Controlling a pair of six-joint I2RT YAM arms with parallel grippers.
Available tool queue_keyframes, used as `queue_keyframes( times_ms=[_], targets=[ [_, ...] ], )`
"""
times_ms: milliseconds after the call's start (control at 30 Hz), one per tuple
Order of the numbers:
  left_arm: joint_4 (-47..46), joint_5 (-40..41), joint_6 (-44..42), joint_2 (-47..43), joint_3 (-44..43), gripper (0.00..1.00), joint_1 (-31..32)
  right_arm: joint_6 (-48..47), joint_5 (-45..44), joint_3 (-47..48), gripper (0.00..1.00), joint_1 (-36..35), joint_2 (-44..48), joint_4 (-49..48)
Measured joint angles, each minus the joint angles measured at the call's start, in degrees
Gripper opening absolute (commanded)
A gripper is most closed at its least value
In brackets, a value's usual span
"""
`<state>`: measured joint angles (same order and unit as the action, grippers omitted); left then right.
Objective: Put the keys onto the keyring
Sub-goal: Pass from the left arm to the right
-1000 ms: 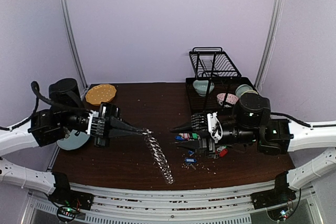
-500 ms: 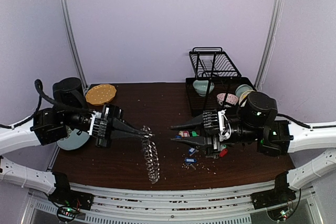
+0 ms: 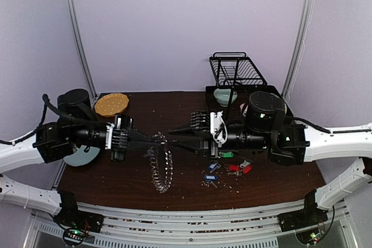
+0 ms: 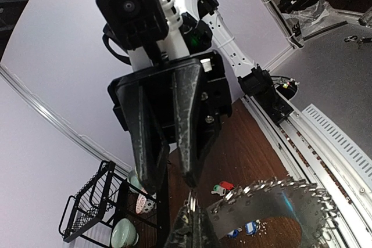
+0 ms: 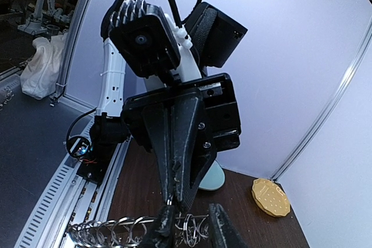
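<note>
A: What sits nearest the arm bases?

B: Brown table (image 3: 116, 181), a scatter of crumbs (image 3: 228, 186), and the low end of the keyring (image 3: 161, 185). It hangs as a loop of small linked silver rings, left of the table's middle. Whether its lowest rings rest on the wood, I cannot tell.

A: And the keys?

B: The keys (image 3: 235, 167) lie loose on the table to the right of the loop, apart from it, below the right arm. Blue tags are nearest, red tags just behind them, and a green tag is farthest back.

A: What holds the loop up?

B: The left gripper (image 3: 156, 139), reaching in from the left. Its jaws are pressed together on a ring at the top of the loop. The left wrist view shows that ring pinched at the tips.

A: The other one?

B: The right gripper (image 3: 172, 137) points in from the right, nearly tip to tip with the left one. Its jaws stand a little apart, one finger higher and one lower. In its own wrist view the top rings sit between the fingers. Whether they touch the metal, I cannot tell.

A: Further back?

B: A blue-grey plate (image 3: 81, 156) lies partly under the left arm, with a yellow plate (image 3: 111, 104) behind it at the back left. At the back right stands a black dish rack (image 3: 238, 68) with a pale green bowl (image 3: 222, 94) in its tray.
</note>
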<state>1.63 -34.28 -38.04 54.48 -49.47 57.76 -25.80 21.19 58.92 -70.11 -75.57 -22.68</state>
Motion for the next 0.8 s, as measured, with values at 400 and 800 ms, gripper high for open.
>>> queue_keyframes(
  times_ms=[400,800],
  targets=[
    [-0.2,4.9,0.0,-1.3,2.1,0.0,0.0,-4.8,-2.1,1.8,0.12,-0.5,-2.1,4.7],
    [-0.4,4.7,0.2,-1.3,2.3,0.0,0.0,-6.1,-6.6,1.9,0.14,-0.6,-3.7,5.8]
  ],
)
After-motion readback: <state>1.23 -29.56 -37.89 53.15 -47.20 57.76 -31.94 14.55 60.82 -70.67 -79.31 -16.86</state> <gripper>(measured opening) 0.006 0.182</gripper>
